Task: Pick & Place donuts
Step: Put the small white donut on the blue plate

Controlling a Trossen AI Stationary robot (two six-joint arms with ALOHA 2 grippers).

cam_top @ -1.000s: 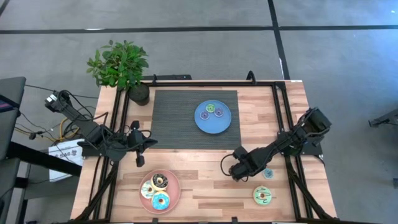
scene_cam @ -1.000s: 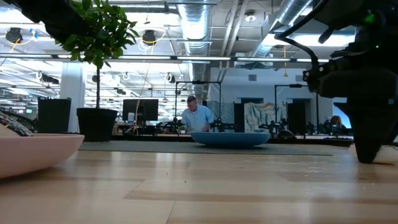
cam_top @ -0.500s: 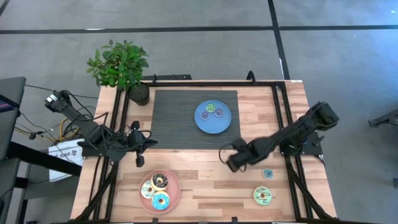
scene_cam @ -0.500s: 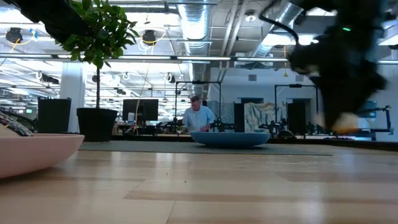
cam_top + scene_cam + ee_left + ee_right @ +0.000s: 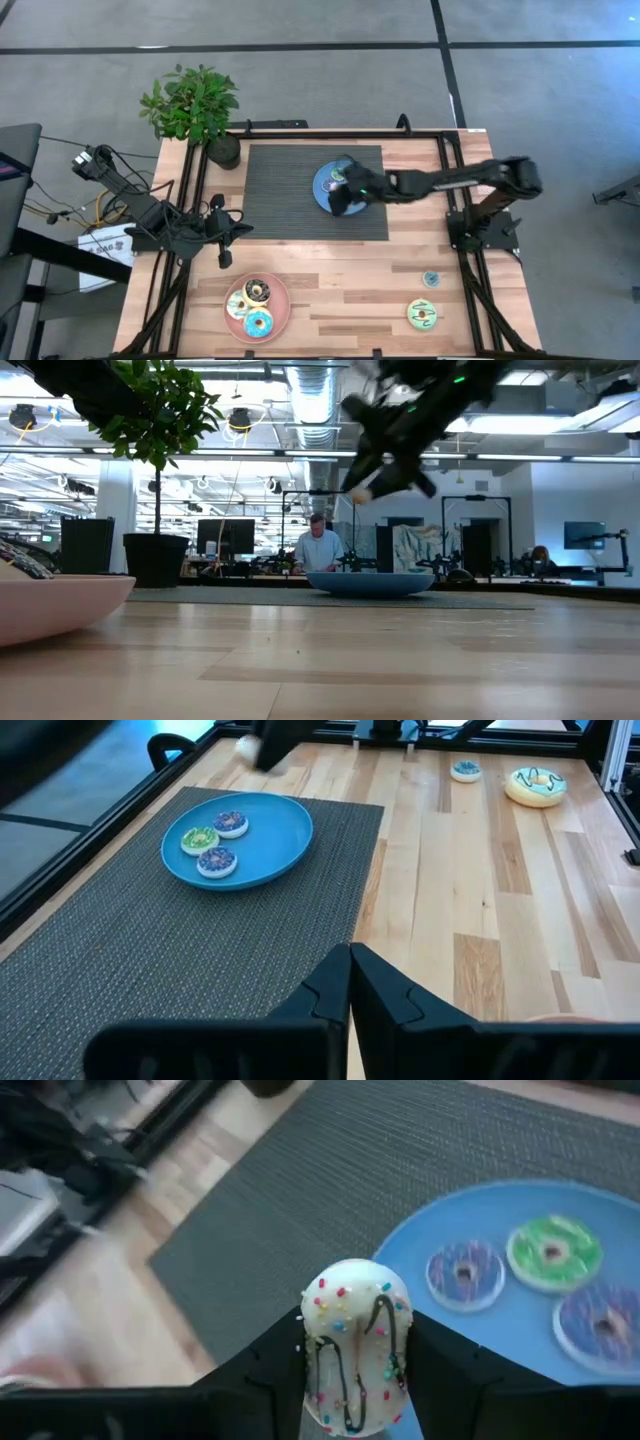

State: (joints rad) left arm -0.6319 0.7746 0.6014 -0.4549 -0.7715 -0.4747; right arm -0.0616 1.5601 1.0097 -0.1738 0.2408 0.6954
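My right gripper is over the near-left part of the blue plate, shut on a small cream donut with sprinkles. It also shows high above the plate in the low view. Three small donuts lie flat on the plate: one green and two purple-blue. A small teal donut and a large green one lie on the wood at the near right. Three large donuts lie on the pink plate. My left gripper is shut and empty at the table's left. My right gripper pinches the small cream donut by two opposite sides of its rim, one finger on each side. The fingers slant downward. The donut stands on edge between them, its iced face toward the wrist camera, lifted clear above the plate.
The blue plate sits on a dark woven mat at the table's far middle. A potted plant stands at the far left corner. Bare wood lies between the mat and the near edge. A person sits in the room beyond the table.
My right gripper has risen from the wood at the near right and swung toward the far left, ending above the blue plate. The small cream donut has gone with it, lifted clear of the table.
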